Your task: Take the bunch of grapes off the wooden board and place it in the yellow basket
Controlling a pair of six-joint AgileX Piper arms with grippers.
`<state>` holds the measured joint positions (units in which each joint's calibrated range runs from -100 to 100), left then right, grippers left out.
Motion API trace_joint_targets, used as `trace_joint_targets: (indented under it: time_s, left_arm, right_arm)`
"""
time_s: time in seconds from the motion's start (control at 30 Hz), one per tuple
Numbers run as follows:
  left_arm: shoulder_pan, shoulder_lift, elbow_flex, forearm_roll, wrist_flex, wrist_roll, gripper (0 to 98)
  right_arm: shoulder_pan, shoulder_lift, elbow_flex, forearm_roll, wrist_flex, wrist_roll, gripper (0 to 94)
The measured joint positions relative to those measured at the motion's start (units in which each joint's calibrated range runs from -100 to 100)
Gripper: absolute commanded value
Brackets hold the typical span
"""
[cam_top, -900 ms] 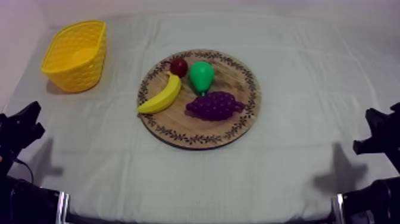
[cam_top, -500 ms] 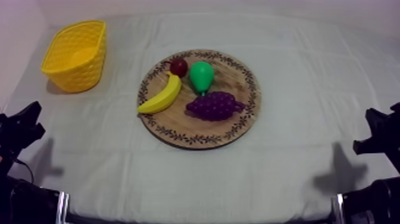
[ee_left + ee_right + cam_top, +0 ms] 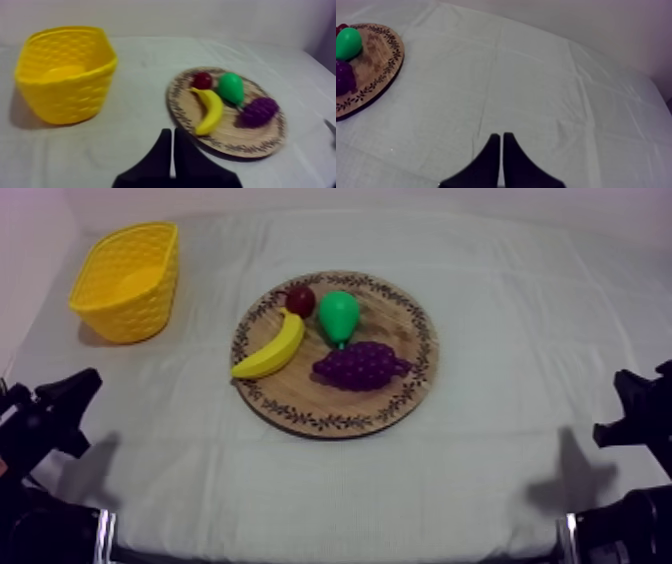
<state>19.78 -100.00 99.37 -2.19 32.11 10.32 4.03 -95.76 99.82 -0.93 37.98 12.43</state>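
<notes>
Only my left gripper (image 3: 169,135) has shifted inward, fingers together; grapes (image 3: 360,366) at board's (image 3: 330,410) five o'clock seem light, bumpy: grip mid-bunch.

Bare worktop (image 3: 520,338) is lying open to the right of the wooden board (image 3: 395,313) and between it and the yellow basket (image 3: 130,313). The pear (image 3: 339,315) is crowding the bunch of grapes (image 3: 362,366) from just behind. The banana (image 3: 272,348) is lying apart at the left, and the grapes' near side is standing free.
</notes>
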Motion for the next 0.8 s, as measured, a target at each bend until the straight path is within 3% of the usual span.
trace_joint_targets:
  time_s: [0.2,0.47,0.63,0.8]
  left_arm:
    - [8.7,0.7,-1.2,-0.45,3.7,1.9,0.0]
    - [15.7,8.8,-3.3,-0.67,0.3,-1.8,0.0]
    - [16.6,17.7,-10.6,1.19,3.0,-4.8,0.0]
    - [16.5,28.1,-21.1,3.81,9.5,-8.3,0.0]
  right_arm:
    - [0.0,0.0,0.0,0.0,0.0,0.0,0.3]
    - [0.0,0.0,0.0,0.0,0.0,0.0,0.3]
    - [0.0,0.0,0.0,0.0,0.0,0.0,0.3]
    - [0.0,0.0,0.0,0.0,0.0,0.0,0.3]
